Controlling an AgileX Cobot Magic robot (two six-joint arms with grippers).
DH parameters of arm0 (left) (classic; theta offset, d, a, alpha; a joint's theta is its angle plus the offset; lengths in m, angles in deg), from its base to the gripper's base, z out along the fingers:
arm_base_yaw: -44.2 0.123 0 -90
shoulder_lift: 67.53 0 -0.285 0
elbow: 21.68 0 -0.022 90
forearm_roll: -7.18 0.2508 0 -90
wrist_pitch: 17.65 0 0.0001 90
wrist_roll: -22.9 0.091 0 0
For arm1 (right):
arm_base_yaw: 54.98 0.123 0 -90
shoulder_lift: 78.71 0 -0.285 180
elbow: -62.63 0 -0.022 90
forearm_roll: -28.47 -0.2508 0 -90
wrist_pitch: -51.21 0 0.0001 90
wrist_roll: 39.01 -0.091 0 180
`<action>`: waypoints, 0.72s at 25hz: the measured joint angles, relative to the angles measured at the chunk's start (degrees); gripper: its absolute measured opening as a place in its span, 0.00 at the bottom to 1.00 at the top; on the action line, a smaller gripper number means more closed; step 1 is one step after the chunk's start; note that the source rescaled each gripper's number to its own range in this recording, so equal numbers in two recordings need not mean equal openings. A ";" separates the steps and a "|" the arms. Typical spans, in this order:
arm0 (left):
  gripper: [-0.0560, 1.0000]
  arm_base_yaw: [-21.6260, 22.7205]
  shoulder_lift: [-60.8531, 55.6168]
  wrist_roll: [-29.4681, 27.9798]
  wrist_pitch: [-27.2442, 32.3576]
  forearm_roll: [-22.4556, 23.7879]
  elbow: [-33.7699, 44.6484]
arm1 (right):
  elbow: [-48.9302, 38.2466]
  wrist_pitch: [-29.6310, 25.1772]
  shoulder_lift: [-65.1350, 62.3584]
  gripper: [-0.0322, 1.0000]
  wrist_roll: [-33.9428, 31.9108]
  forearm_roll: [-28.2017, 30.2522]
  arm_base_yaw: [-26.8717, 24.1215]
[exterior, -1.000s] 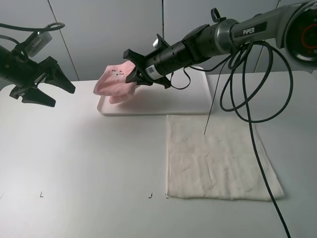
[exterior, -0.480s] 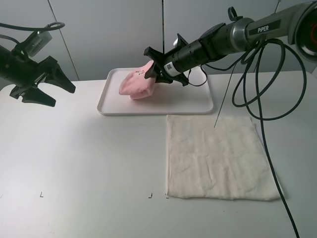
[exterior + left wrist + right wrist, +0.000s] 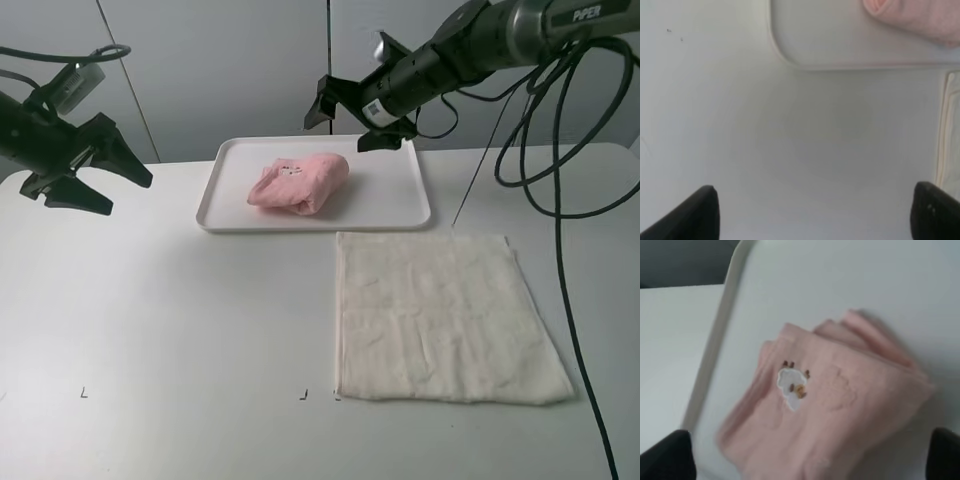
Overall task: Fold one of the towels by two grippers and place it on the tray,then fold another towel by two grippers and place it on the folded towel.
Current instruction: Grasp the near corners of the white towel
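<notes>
A folded pink towel (image 3: 299, 182) lies on the white tray (image 3: 400, 205); it also shows in the right wrist view (image 3: 825, 415) with a small white patch on top, and its edge in the left wrist view (image 3: 915, 17). A cream towel (image 3: 440, 315) lies flat on the table in front of the tray. My right gripper (image 3: 352, 117) is open and empty, raised above the tray's back right. My left gripper (image 3: 118, 190) is open and empty, held above the table's far left.
The tray's rounded corner (image 3: 785, 55) and the cream towel's edge (image 3: 949, 130) show in the left wrist view. Black cables (image 3: 545, 150) hang from the right arm over the table's right side. The white table (image 3: 180, 330) spreads at front left.
My right gripper carried the pink towel from the tray's left edge to its middle, let it go, then opened and rose back to the right. The left arm has not moved.
</notes>
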 joint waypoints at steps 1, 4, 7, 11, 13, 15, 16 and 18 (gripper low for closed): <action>0.98 0.00 0.00 0.00 0.00 0.00 0.00 | 0.00 -1.27 -1.30 1.00 -1.93 4.48 -0.92; 0.98 -1.39 0.00 0.82 -0.12 0.89 0.00 | 0.00 -6.21 -4.38 1.00 -4.62 15.32 -3.09; 0.98 -4.46 0.00 2.12 -0.37 1.71 0.00 | 0.00 -12.19 -6.92 1.00 -6.42 25.27 -3.76; 0.98 -9.46 0.00 3.01 -1.49 3.79 0.00 | -5.15 -14.03 -12.69 1.00 -7.25 32.81 -3.76; 0.98 -11.96 0.00 3.10 -2.26 5.63 -0.09 | -9.77 -12.86 -16.65 1.00 -7.11 34.50 -3.76; 0.98 -14.67 0.00 3.23 -3.16 7.69 -0.09 | -15.66 -11.41 -21.23 1.00 -7.11 35.77 -3.76; 0.98 -15.80 0.00 3.23 -3.64 8.98 -0.09 | -18.28 -10.60 -23.15 1.00 -6.97 36.23 -3.76; 0.98 -18.49 0.00 3.23 -4.12 11.58 -0.09 | -24.94 -9.35 -27.89 1.00 -6.97 37.12 -3.76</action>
